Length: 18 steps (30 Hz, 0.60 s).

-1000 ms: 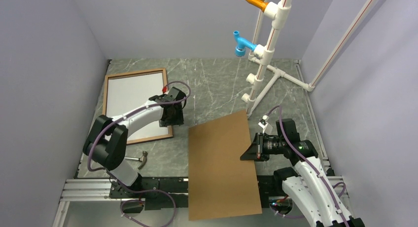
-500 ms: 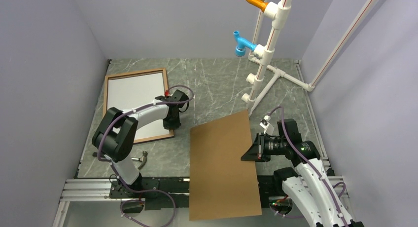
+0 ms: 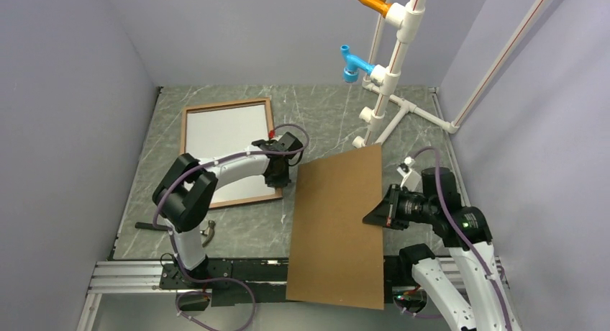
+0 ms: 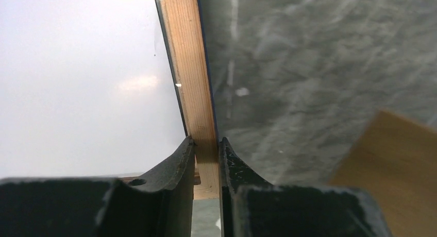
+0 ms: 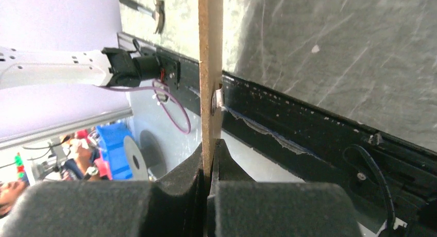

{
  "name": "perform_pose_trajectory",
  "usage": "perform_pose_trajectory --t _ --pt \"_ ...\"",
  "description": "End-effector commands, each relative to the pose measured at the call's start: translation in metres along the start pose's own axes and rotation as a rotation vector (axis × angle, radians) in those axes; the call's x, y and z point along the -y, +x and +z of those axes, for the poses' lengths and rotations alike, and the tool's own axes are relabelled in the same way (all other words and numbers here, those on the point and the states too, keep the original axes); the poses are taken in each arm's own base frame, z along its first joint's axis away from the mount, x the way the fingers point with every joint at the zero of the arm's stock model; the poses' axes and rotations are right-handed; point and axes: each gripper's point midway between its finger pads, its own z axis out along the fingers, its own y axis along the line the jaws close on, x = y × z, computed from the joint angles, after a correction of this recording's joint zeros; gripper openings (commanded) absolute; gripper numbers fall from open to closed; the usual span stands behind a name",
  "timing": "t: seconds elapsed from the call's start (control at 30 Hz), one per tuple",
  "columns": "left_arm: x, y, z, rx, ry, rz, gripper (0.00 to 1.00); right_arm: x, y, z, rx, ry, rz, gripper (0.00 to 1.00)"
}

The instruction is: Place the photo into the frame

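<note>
Frame (image 4: 190,67) rail sits pinched in left end effector (image 4: 206,147).

Left of the board (image 3: 338,230), buries part of one side of the frame (image 3: 185,140) under the left pincer (image 3: 278,175). Breaks the handle of the hammer (image 3: 208,232) behind the left arm. Shows only the blank white side of the photo (image 3: 226,147). Under the board, conceals the near edge of the bench (image 3: 324,122). Left of the board in the right wrist view, blurs small figures (image 5: 82,149) past telling.

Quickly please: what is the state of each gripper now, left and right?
Left gripper: closed on the side rail of the frame.
Right gripper: closed on the edge of the brown board.
</note>
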Motion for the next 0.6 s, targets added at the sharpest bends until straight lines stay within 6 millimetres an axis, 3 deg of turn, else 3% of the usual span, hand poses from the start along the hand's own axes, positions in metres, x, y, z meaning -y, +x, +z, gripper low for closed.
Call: perform_pose_trajectory --t 0.0,0.13,0.47,0.57 --pt "0.051 -0.005 -0.009 0.007 0.149 -0.002 0.00 -0.025 -0.010 -0.030 0.092 0.001 -0.052 0.00" --pt "0.075 0.001 -0.010 -0.002 0.191 0.001 0.00 -0.036 -0.014 -0.051 0.138 0.029 -0.093 0.00" --pt "0.125 0.014 -0.021 -0.022 0.323 -0.044 0.00 -0.031 -0.023 -0.087 0.250 0.181 -0.176 0.00" --pt "0.126 0.014 -0.028 -0.005 0.343 -0.054 0.16 -0.025 -0.021 -0.084 0.243 0.193 -0.170 0.00"
